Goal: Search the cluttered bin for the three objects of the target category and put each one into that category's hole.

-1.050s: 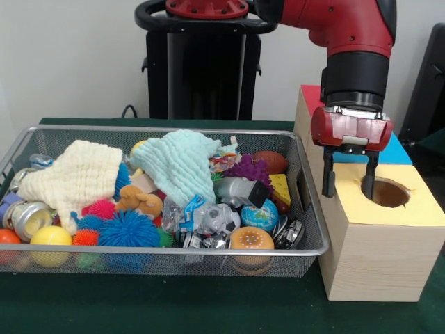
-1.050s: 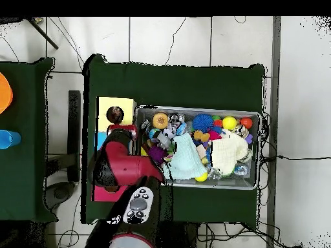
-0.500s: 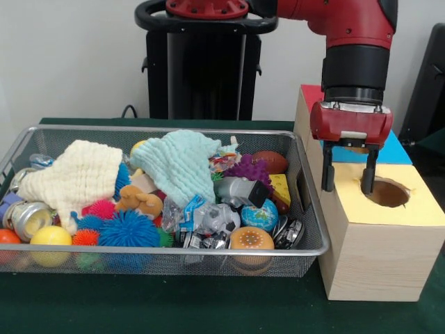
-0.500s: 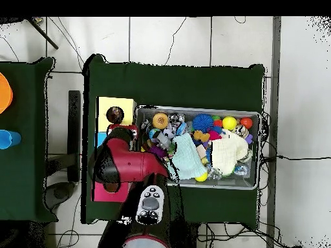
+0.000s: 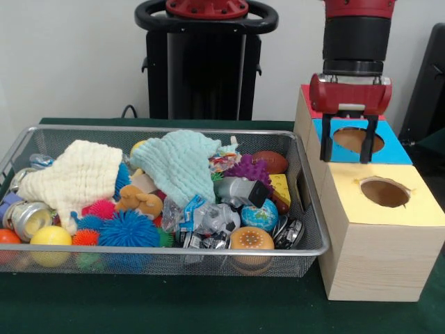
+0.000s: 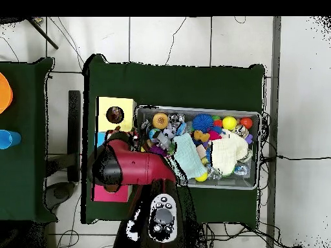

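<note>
My pincer (image 5: 350, 148) hangs spread and empty above the sorting box (image 5: 375, 240), its two dark fingers on either side of the blue panel's hole (image 5: 357, 140), just behind the yellow panel's hole (image 5: 384, 192). I am carrying nothing, and I cannot see into either hole, so I cannot say how many of the three objects have gone in; nor do the pictures tell me which category is the target. My guess is that I am between drops, with at least some of the searching left to do. The wire bin (image 5: 21, 149) beside the box on the green worktop (image 5: 174, 306) is crowded: a cream cloth (image 5: 76, 175) and a pale teal cloth (image 5: 179, 161) lie over much of the heap and hide whatever is beneath them. Around them I make out a blue spiky ball (image 5: 128, 229), a yellow ball (image 5: 50, 236), a toy hamburger against the near wall, a small globe-patterned ball (image 5: 261, 214), a brown football (image 5: 270, 161), a purple spiky toy (image 5: 247, 169), a tan plush animal (image 5: 140, 200) and a metal can (image 5: 26, 217) at the far end. From overhead my arm (image 6: 132, 168) covers the box's blue part and reaches over the bin's near corner, with the yellow hole left in sight. As for writing, I can read none: the can, the wrappers in the middle and the box panels show no legible label or brand.
</note>
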You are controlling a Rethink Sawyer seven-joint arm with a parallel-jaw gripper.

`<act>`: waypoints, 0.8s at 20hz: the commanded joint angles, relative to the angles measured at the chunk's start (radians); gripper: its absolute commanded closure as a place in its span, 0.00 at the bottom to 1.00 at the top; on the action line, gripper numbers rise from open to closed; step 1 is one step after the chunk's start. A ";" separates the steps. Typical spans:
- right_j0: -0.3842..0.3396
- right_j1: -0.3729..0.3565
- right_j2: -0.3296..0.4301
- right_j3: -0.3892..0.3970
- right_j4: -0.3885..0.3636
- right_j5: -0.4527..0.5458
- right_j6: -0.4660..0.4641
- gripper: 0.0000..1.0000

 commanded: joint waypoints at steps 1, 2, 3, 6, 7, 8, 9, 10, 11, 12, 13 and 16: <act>-0.072 -0.121 0.140 0.146 -0.036 0.263 0.012 0.00; -0.080 -0.131 0.148 0.148 -0.034 0.278 0.008 0.00; -0.086 -0.139 0.154 0.148 -0.032 0.293 0.006 0.00; -0.105 -0.177 0.166 0.168 -0.033 0.314 0.000 0.00; -0.119 -0.186 0.175 0.178 -0.035 0.318 -0.006 0.00; -0.131 -0.188 0.183 0.180 -0.037 0.321 -0.016 0.00; -0.141 -0.187 0.187 0.187 -0.043 0.308 -0.016 0.00; -0.151 -0.183 0.189 0.190 -0.049 0.298 -0.018 0.00; -0.161 -0.179 0.192 0.192 -0.056 0.289 -0.021 0.00; -0.168 -0.177 0.187 0.193 -0.063 0.285 -0.017 0.00; -0.186 -0.176 0.196 0.201 -0.069 0.273 -0.025 0.00; -0.245 -0.177 0.227 0.229 -0.084 0.245 -0.041 0.00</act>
